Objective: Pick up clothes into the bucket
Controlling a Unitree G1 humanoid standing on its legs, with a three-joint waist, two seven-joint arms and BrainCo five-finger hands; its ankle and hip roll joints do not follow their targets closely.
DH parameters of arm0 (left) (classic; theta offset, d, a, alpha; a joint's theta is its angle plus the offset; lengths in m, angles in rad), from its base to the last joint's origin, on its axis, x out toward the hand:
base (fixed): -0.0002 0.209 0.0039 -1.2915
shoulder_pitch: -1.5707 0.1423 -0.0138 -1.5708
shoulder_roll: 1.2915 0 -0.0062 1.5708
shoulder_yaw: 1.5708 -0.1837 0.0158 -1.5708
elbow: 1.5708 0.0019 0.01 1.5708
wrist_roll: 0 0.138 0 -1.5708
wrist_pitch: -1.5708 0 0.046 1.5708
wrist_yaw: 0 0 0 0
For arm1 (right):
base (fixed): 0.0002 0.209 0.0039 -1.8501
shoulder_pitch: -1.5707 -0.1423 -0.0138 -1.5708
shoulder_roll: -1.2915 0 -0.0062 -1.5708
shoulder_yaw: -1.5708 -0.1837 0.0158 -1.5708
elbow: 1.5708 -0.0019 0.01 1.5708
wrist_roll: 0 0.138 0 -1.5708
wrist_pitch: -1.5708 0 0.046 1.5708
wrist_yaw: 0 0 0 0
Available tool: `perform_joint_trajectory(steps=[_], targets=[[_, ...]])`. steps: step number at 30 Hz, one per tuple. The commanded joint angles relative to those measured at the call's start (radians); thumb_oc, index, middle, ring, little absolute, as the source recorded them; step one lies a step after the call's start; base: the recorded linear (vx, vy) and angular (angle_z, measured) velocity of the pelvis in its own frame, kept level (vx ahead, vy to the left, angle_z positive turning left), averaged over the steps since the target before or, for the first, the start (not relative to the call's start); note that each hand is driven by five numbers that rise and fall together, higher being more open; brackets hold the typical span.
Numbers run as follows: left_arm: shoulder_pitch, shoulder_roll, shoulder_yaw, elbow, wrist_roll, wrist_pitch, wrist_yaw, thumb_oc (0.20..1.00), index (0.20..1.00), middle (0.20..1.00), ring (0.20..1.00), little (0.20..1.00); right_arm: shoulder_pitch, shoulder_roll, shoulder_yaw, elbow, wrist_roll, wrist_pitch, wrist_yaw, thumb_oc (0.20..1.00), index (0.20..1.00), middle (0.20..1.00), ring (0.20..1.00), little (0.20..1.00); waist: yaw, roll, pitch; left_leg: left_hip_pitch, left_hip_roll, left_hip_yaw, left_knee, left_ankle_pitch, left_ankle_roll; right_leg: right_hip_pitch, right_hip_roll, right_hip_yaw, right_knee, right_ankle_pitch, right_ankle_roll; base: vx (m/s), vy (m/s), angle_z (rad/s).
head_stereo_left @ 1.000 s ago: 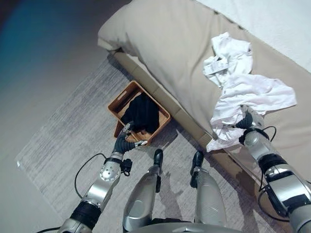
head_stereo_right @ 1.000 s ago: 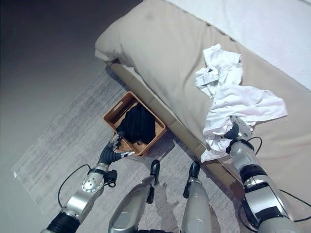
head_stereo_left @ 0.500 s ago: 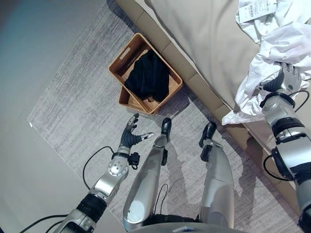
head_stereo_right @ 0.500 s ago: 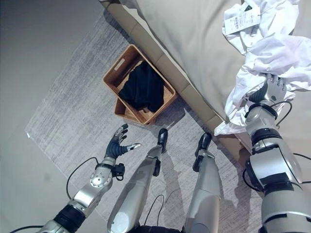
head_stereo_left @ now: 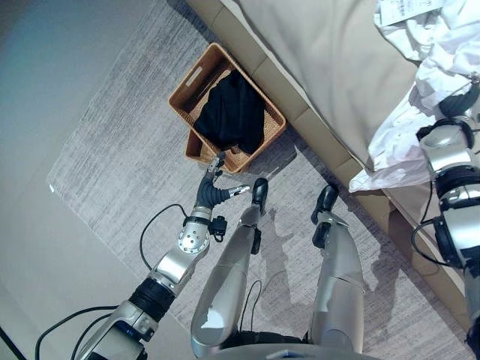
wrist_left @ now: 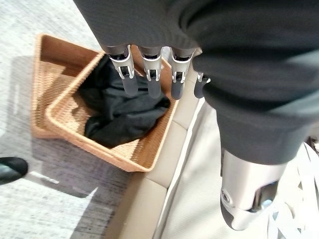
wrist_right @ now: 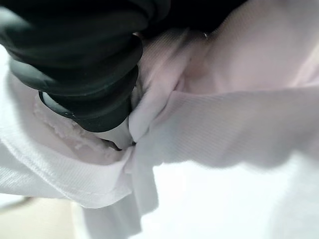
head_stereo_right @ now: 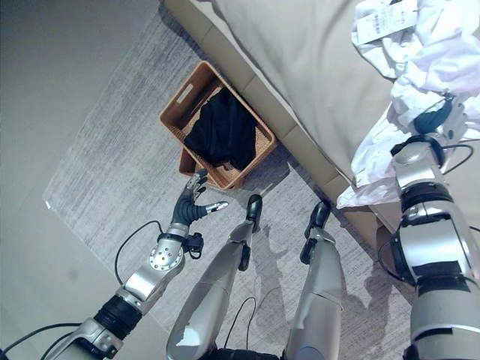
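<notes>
Right hand [head_stereo_right: 433, 120] buried in white clothes [head_stereo_left: 420, 112], finger state unclear; left hand [head_stereo_left: 214, 191] fingers straight, near basket [head_stereo_left: 196, 75]

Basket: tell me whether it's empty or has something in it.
Not empty. A black garment lies bunched inside the basket, covering much of its floor; the left wrist view shows the same dark cloth within the woven walls.

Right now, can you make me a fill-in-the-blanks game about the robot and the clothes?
1. The dark clothes lie in the ____.
2. The white clothes lie on the ____.
3. The left hand hangs over the rug, its fingers ____.
4. The right hand is buried in the ____ clothes.

Missing words: basket; bed; open; white
</notes>
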Motion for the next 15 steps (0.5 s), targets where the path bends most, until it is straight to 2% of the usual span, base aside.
perform_joint_trajectory(steps=[1, 4, 5, 7, 8, 10, 11, 13, 15], targets=[[0.036, 0.005, 0.025, -0.031, 0.024, -0.056, 0.019, 1.000, 1.000, 1.000, 1.000, 1.000, -0.024, -0.030, -0.011, -0.154, 0.050, -0.109, -0.078, 0.200, 0.200, 0.200, 0.200, 0.200, -0.025, -0.024, -0.012, 0.044, 0.000, -0.013, 0.016, -0.055, -0.010, 0.111, -0.003, 0.053, -0.061, 0.008, 0.051, 0.00, -0.003, -0.11], [0.036, 0.015, 0.044, -0.013, 0.028, -0.062, 0.008, 1.000, 1.000, 1.000, 1.000, 1.000, 0.001, -0.038, -0.065, -0.301, 0.054, -0.140, -0.111, 0.200, 0.200, 0.200, 0.200, 0.200, -0.042, -0.067, -0.012, 0.119, 0.017, -0.003, 0.013, -0.071, -0.013, 0.196, 0.013, 0.060, -0.106, 0.026, 0.057, -0.02, -0.001, -0.13], [0.038, 0.016, 0.043, -0.014, 0.028, -0.063, 0.007, 1.000, 1.000, 1.000, 1.000, 1.000, 0.005, -0.037, -0.067, -0.304, 0.053, -0.139, -0.111, 0.200, 0.200, 0.200, 0.200, 0.200, -0.041, -0.067, -0.012, 0.122, 0.018, -0.003, 0.012, -0.071, -0.013, 0.200, 0.014, 0.060, -0.109, 0.027, 0.057, 0.01, 0.000, -0.18], [0.041, 0.024, 0.060, -0.007, 0.027, -0.067, -0.011, 1.000, 1.000, 1.000, 1.000, 1.000, 0.020, -0.055, -0.104, -0.374, 0.048, -0.155, -0.120, 0.200, 0.200, 0.200, 0.200, 0.200, -0.051, -0.099, -0.012, 0.208, 0.032, 0.009, 0.000, -0.086, -0.014, 0.288, 0.031, 0.061, -0.152, 0.040, 0.062, 0.03, 0.011, -0.22], [0.042, 0.025, 0.060, -0.007, 0.027, -0.067, -0.012, 1.000, 1.000, 1.000, 1.000, 1.000, 0.023, -0.054, -0.105, -0.375, 0.048, -0.155, -0.121, 0.200, 0.200, 0.200, 0.200, 0.200, -0.050, -0.099, -0.012, 0.212, 0.032, 0.009, -0.003, -0.085, -0.013, 0.292, 0.032, 0.060, -0.155, 0.041, 0.062, 0.03, 0.011, -0.17], [0.047, 0.038, 0.076, -0.014, 0.027, -0.068, -0.027, 1.000, 1.000, 1.000, 1.000, 1.000, 0.028, -0.078, -0.121, -0.438, 0.020, -0.158, -0.120, 0.200, 0.200, 0.200, 0.200, 0.200, -0.057, -0.119, -0.012, 0.270, 0.042, 0.020, -0.018, -0.086, -0.013, 0.352, 0.045, 0.062, -0.192, 0.061, 0.069, 0.05, 0.027, -0.25], [0.051, 0.051, 0.096, -0.023, 0.031, -0.070, -0.047, 1.000, 1.000, 1.000, 1.000, 1.000, 0.049, -0.105, -0.132, -0.514, -0.035, -0.157, -0.118, 0.200, 0.200, 0.200, 0.200, 0.200, -0.065, -0.144, -0.042, 0.337, 0.059, 0.038, -0.039, -0.103, -0.014, 0.420, 0.066, 0.065, -0.234, 0.065, 0.078, 0.13, 0.026, -0.45], [0.060, 0.056, 0.101, -0.025, 0.034, -0.070, -0.057, 1.000, 1.000, 1.000, 1.000, 1.000, 0.072, -0.105, -0.137, -0.536, -0.050, -0.159, -0.112, 0.200, 0.200, 0.200, 0.200, 0.200, -0.063, -0.151, -0.056, 0.359, 0.062, 0.045, -0.050, -0.099, -0.012, 0.444, 0.070, 0.065, -0.260, 0.078, 0.080, 0.11, 0.001, -0.45], [0.087, 0.068, 0.126, -0.055, 0.042, -0.072, -0.081, 1.000, 1.000, 1.000, 1.000, 1.000, 0.127, -0.113, -0.167, -0.632, -0.094, -0.159, -0.082, 0.200, 0.200, 0.200, 0.200, 0.200, -0.072, -0.169, -0.112, 0.430, 0.073, 0.065, -0.078, -0.116, -0.012, 0.511, 0.093, 0.071, -0.304, 0.077, 0.086, 0.13, -0.011, -0.37]])
